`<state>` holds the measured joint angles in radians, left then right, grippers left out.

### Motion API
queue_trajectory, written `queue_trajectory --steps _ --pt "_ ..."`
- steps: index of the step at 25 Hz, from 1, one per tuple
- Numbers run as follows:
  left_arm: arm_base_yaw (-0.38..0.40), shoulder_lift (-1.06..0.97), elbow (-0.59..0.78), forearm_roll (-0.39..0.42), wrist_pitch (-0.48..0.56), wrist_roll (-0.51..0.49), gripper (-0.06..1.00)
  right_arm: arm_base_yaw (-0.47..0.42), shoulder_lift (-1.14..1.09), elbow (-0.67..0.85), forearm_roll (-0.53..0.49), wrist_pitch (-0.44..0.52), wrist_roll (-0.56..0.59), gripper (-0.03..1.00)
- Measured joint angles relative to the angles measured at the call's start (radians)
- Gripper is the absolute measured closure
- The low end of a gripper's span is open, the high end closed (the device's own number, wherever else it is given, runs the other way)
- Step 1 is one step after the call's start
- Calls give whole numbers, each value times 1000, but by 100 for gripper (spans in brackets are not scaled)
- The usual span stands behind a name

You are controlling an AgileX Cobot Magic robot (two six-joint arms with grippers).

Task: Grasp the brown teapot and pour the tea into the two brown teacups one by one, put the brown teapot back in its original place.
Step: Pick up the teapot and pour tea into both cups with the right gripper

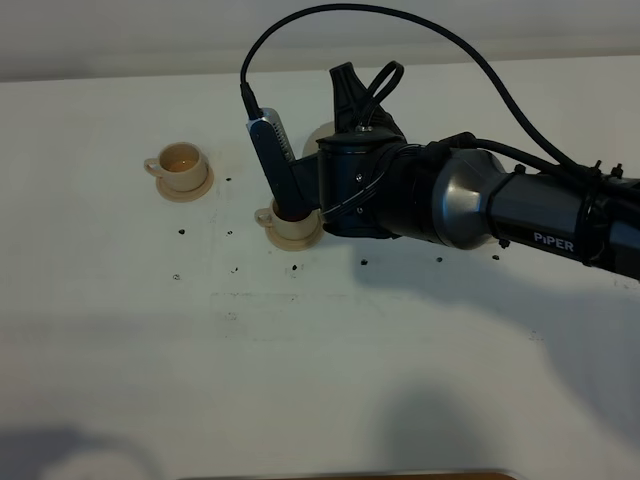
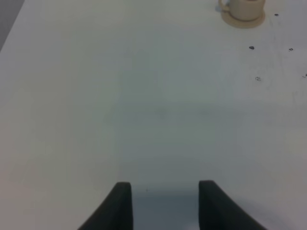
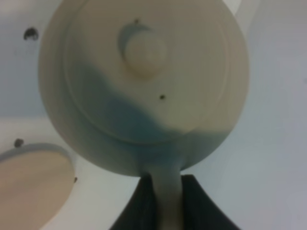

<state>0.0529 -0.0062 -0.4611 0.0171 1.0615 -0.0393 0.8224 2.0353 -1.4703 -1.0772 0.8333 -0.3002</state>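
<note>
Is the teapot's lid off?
No, the lid with its round knob sits flat on top of the teapot.

The squat beige ceramic teapot (image 3: 144,86), lid on, is being held by its handle beside the flat beige saucer (image 3: 29,187). The tea-filled beige cup (image 1: 181,160) and the second beige cup (image 1: 292,229) are sitting apart.

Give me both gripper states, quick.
Left gripper: open, empty.
Right gripper: shut on the brown teapot, by its handle.
</note>
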Motion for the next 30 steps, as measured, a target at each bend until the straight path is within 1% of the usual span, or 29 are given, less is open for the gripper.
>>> queue_trajectory --steps 20,30 --pt "0 0 0 0 0 0 63 0 0 0 -7 -1 -45 86" --pt "0 0 0 0 0 0 63 0 0 0 -39 2 -46 86"
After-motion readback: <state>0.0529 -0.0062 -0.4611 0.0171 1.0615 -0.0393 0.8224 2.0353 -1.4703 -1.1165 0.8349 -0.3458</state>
